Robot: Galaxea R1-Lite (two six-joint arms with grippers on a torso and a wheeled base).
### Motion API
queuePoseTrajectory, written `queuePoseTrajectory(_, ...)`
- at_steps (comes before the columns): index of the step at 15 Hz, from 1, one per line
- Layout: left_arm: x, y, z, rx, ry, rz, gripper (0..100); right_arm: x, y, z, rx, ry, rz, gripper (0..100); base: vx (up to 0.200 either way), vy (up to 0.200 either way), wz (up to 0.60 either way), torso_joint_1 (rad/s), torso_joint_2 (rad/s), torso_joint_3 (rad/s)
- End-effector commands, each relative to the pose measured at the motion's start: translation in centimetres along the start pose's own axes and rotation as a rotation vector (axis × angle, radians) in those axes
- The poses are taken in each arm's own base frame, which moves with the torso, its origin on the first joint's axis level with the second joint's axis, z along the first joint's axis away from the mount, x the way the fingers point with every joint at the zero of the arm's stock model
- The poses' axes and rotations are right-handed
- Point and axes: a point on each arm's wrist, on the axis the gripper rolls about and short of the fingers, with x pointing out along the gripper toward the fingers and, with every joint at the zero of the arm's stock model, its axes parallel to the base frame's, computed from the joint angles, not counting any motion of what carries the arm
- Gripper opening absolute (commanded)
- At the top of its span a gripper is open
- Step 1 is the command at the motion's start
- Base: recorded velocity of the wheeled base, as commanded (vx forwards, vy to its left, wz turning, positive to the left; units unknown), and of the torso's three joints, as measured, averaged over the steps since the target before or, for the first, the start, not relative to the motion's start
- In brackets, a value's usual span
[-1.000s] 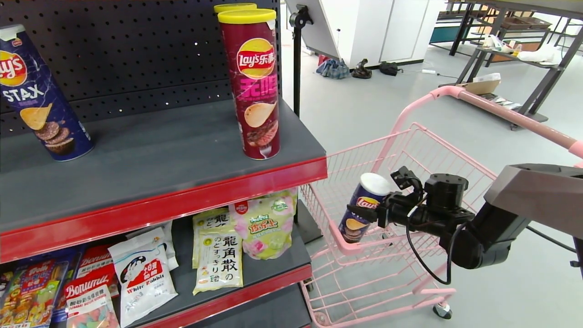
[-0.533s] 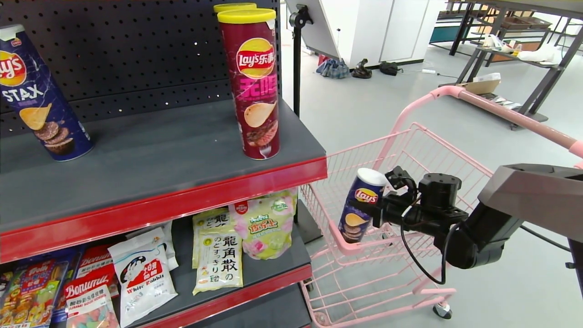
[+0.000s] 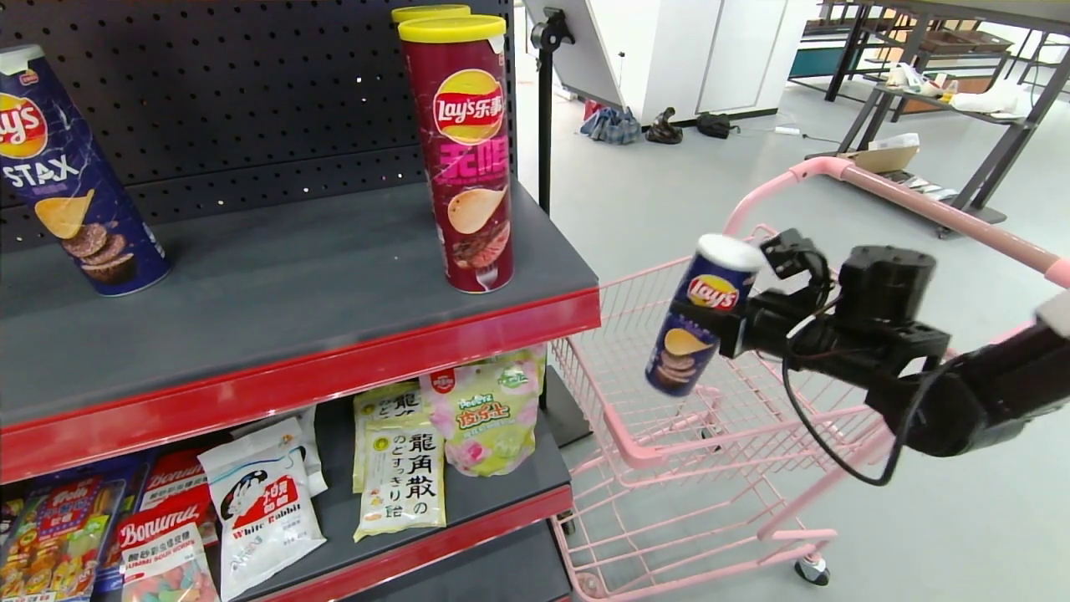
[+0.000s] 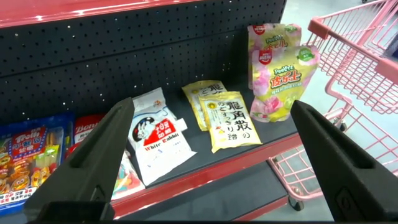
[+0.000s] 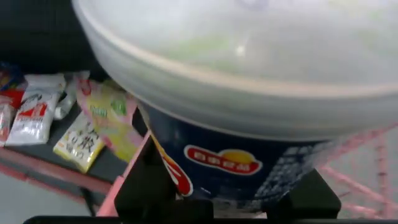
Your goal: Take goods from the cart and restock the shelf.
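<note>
Right jaws: pinched on the blue can [image 3: 681,355] at its upper half, with the white lid end up and the can tilted.
Blue can: hung in the air over the shelf-side corner of the pink cart [image 3: 911,203], clear of the wire rim. It was beside the right end of the upper shelf [image 3: 276,276], with a gap between.
Left jaws: spread wide with nothing between them, facing the lower shelf [image 4: 199,165] and its snack bags [image 4: 233,121].
Shelf edge: the red front lip [image 3: 334,359] ran just ahead of an upright maroon can [image 3: 468,159] near the right end.
Open room: bare grey board lay between the maroon can and a second blue can [image 3: 71,176] at the far left.
</note>
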Motion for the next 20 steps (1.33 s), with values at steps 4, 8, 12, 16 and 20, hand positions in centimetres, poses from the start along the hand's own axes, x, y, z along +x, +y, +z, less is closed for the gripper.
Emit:
queuePoseTrajectory(4, 0.0, 0.0, 0.0, 0.001, 0.001, 0.0, 100, -15.1, 6.0, 9.3, -0.045, -0.075, -0.423, 0, 0.0, 0.0, 0.0, 0.0, 0.0, 0.0)
queuePoseTrajectory(8, 0.0, 0.0, 0.0, 0.001, 0.001, 0.0, 100, -27.7, 12.2, 5.2, -0.002, 0.088, -0.443, 0, 0.0, 0.0, 0.0, 0.0, 0.0, 0.0)
queuePoseTrajectory(12, 0.0, 0.0, 0.0, 0.001, 0.001, 0.0, 100, -32.4, 14.7, 1.2, 0.006, 0.115, -0.498, 0, 0.0, 0.0, 0.0, 0.0, 0.0, 0.0)
queuePoseTrajectory(16, 0.0, 0.0, 0.0, 0.002, 0.001, 0.0, 100, -32.8, 14.9, 0.9, 0.009, 0.11, -0.505, 0, 0.0, 0.0, 0.0, 0.068, -0.23, -0.153)
queuePoseTrajectory(20, 0.0, 0.0, 0.0, 0.005, 0.001, 0.0, 100, -32.7, 14.9, 0.9, 0.014, 0.112, -0.503, 0, 0.0, 0.0, 0.0, 0.183, -0.53, -0.35)
